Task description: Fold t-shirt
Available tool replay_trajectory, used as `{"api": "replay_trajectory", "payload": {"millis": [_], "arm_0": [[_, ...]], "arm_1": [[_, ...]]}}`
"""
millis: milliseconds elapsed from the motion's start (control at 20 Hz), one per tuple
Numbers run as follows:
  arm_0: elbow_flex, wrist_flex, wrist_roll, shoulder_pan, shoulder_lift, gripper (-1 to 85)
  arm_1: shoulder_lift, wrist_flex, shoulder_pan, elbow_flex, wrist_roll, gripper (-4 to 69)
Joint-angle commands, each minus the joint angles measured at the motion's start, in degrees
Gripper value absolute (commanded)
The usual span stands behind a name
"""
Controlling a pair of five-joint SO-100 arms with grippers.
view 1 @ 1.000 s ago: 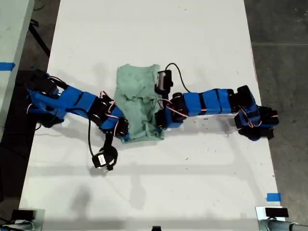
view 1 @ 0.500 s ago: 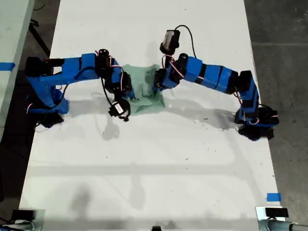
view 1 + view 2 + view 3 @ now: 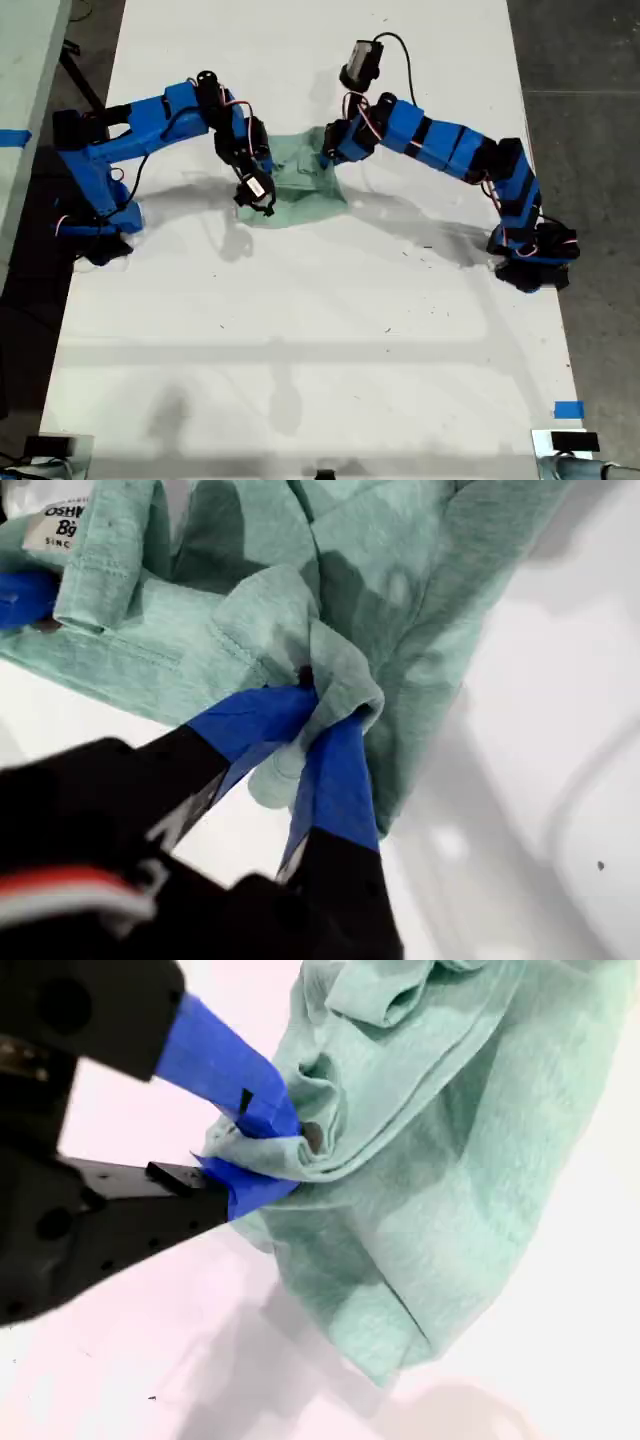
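White surface (image 3: 330, 330), long, scuffed with small dark specks; grey floor (image 3: 585, 120) on both sides, blue tape (image 3: 568, 409) near the exterior view's lower right. T-shirt (image 3: 300, 185) bunched on the far half, between two blue arms. First end effector (image 3: 320, 715) pinches a fabric fold; second end effector (image 3: 262, 1150) pinches another edge.

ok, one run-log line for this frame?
phase: mid-fold | t-shirt: bunched, on white table | my first gripper: shut on a cloth fold | my second gripper: shut on a cloth edge
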Motion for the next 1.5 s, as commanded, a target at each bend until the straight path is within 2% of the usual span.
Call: {"api": "replay_trajectory", "payload": {"millis": [0, 50, 100, 150, 200, 300, 500, 650, 800, 850, 900, 950, 1050, 1300, 1350, 1450], "arm_0": [[-0.4, -3.3, 0.9, -0.4, 2.9, 23.0], [-0.2, -3.7, 1.7, -1.5, 4.7, 27.8], [1.1, -5.0, 1.9, -3.6, 7.2, 29.2], [2.2, -7.0, 4.7, -6.4, 9.6, 34.6], [2.2, -7.0, 6.9, -9.3, 11.5, 41.3], [7.3, -7.6, 6.6, -15.0, 18.5, 41.1], [24.9, -13.9, 8.1, -21.4, 37.0, 39.1], [35.1, -16.3, 8.1, -21.8, 44.7, 38.2], [45.8, -20.4, 7.6, -19.5, 53.1, 32.0], [49.1, -21.0, 7.0, -18.5, 55.7, 22.2], [52.8, -21.0, 5.4, -17.6, 58.3, 6.7], [57.0, -21.4, 4.5, -16.6, 61.3, 1.4], [64.5, -22.0, 2.4, -14.0, 66.9, 0.0], [83.8, -24.8, -4.0, -5.0, 83.5, 0.0], [87.0, -24.4, -4.3, -4.1, 87.4, 0.0], [91.7, -19.6, -5.8, -4.0, 95.4, 0.0]], "arm_1": [[1.8, -4.7, 0.2, -4.0, -0.9, 16.1], [2.3, -6.9, 0.9, -4.0, -0.9, 21.7], [3.0, -11.2, 1.5, -3.8, -5.6, 42.7], [3.7, -13.4, 2.0, -4.5, -9.0, 47.1], [4.8, -14.1, 3.2, -4.5, -8.9, 44.7], [8.0, -12.8, 5.3, -3.0, -9.0, 40.7], [15.2, -10.2, 8.3, 6.1, -9.6, 35.4], [21.0, -10.5, 9.7, 14.7, -9.8, 32.0], [26.7, -9.8, 10.9, 23.6, -9.6, 27.1], [28.3, -8.8, 10.9, 26.3, -10.7, 13.0], [29.8, -7.2, 10.8, 29.1, -10.2, 1.1], [31.6, -6.2, 10.4, 32.7, -9.6, 0.1], [37.3, -4.6, 9.4, 42.2, -6.6, -1.2], [61.6, -10.4, 7.2, 76.2, 1.9, -1.2], [66.4, -10.7, 6.9, 81.8, 4.0, -1.2], [74.9, -11.7, 6.2, 92.7, 9.1, -1.2]]}}
